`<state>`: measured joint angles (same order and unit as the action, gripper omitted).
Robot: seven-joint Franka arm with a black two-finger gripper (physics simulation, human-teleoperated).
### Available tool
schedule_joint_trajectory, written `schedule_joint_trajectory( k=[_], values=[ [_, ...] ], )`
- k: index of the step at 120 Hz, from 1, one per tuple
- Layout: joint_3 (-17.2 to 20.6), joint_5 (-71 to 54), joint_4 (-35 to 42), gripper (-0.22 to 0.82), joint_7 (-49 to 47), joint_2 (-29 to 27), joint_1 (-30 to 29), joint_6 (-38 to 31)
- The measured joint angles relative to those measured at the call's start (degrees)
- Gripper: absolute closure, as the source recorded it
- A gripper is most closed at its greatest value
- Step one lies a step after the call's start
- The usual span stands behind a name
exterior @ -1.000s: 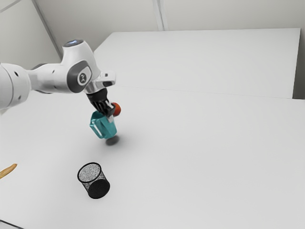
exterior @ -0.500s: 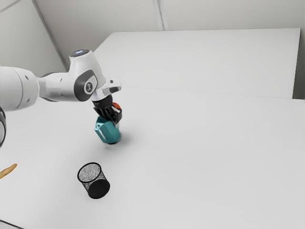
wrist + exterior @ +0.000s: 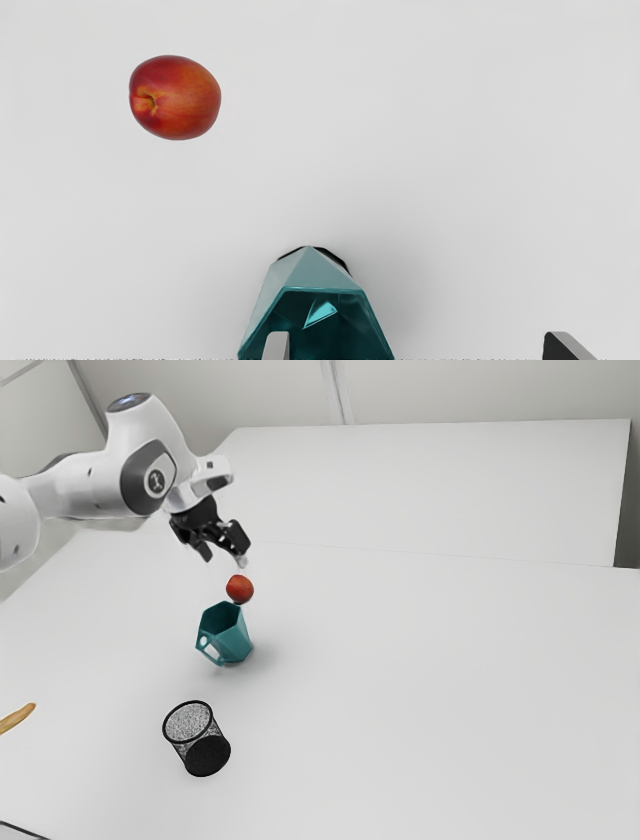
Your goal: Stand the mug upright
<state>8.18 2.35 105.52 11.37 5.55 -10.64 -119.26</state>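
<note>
One mug [image 3: 225, 635]: blue-green, with flat sides, it stands mouth up on the white table [image 3: 430, 690]. Its lean in the exterior view comes, I think, from the camera, because the mesh cup [image 3: 205, 753] leans similarly.
Handle [image 3: 211, 652]: on the side toward the exterior view's left, free of any grip.
Gripper [image 3: 224, 559]: above the mug and apart from it; the jaws are wide open and have hold of nothing.
Why unheld: the mug seems to rest on its own base, so it needs no support; upright is what the task wants.
Red fruit [image 3: 175, 97]: on the table near the mug, not touching it.
Mesh cup: upright, on the mug's side nearer to the exterior camera, with a gap between them.
Yellow-brown item [image 3: 17, 717]: at the exterior view's left edge, partly cut off; probably a banana.
Marks: the arm [image 3: 85, 487] carries a small emblem, which I cannot read; on the mug I can make out no brand or label.
</note>
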Motion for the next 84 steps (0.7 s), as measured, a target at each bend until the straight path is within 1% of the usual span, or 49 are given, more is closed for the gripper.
schedule_joint_trajectory(
  k=[21, 38, 57, 84],
  values=[
    [-0.1, 0.3, -9.6, 0.02, -0.3, -2.2, 0.0, 10.5],
    [-0.3, 0.4, -11.9, 0.01, -0.5, -3.8, 0.0, 17.1],
    [-0.4, 0.5, -12.1, 0.01, -0.6, -4.4, -0.1, 20.5],
    [-0.4, 0.5, -12.1, 0.0, -0.8, -4.5, -0.2, 22.5]
  ],
)
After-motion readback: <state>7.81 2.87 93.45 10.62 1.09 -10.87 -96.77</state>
